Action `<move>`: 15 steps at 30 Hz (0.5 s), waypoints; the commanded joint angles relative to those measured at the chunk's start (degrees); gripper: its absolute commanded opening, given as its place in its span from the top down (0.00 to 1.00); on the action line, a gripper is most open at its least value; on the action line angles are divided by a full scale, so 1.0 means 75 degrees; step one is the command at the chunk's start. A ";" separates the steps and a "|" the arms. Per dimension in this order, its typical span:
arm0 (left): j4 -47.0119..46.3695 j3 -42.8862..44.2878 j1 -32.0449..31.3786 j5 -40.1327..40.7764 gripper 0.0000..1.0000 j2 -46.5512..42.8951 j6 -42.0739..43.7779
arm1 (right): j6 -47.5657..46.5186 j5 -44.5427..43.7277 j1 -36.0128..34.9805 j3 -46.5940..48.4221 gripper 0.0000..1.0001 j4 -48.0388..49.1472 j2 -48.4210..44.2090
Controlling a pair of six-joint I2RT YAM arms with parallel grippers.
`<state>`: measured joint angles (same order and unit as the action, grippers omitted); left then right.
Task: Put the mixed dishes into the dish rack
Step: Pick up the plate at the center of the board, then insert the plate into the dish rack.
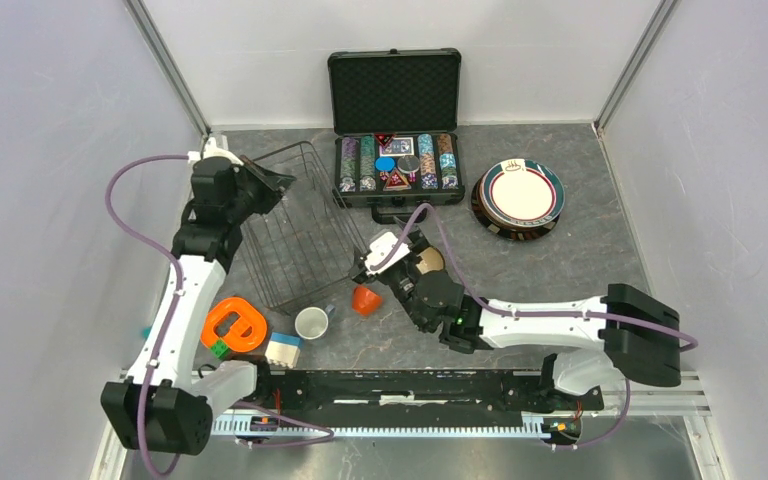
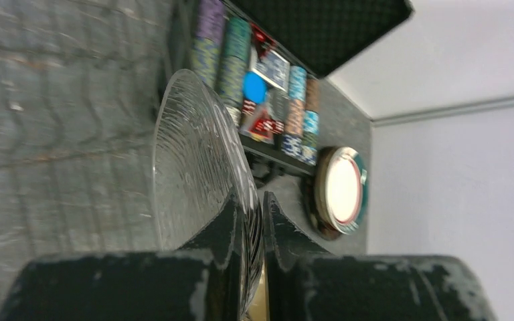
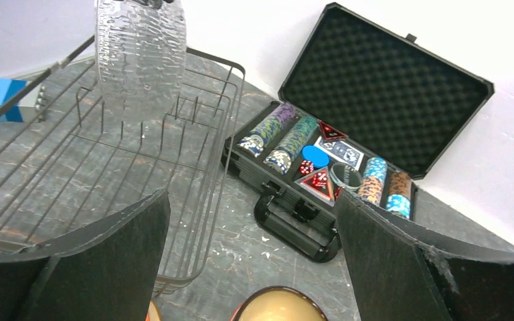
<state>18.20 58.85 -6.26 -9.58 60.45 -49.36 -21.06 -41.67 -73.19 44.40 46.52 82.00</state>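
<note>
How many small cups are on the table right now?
2: a white cup standing by the dish rack's near corner, and an orange cup just right of it. The right arm could hide more.

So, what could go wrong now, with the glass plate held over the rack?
1. The left end effector pinches the clear plate only at its rim, over the dish rack; it may slip or strike the wires.
2. The right end effector hangs open well above the tan bowl beside the rack; a careless move could knock either.

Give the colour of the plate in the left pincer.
Clear rippled glass plate, best in left wrist view.
</note>
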 commanded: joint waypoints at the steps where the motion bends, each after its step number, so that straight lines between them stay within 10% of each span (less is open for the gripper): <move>1: 0.0564 0.0715 0.0760 -0.0176 0.98 0.0289 0.1408 | 0.0938 0.0475 0.0155 -0.0082 0.03 -0.0889 -0.0552; 15: 0.0561 0.0954 0.2780 -0.1409 0.98 0.1482 0.2271 | 0.2786 0.2161 0.1650 -0.0498 0.02 -0.2395 -0.1964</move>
<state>24.43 64.69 13.85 -16.10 70.72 -36.29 -5.74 -30.26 -63.48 41.39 31.27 70.13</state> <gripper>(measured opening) 0.118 0.974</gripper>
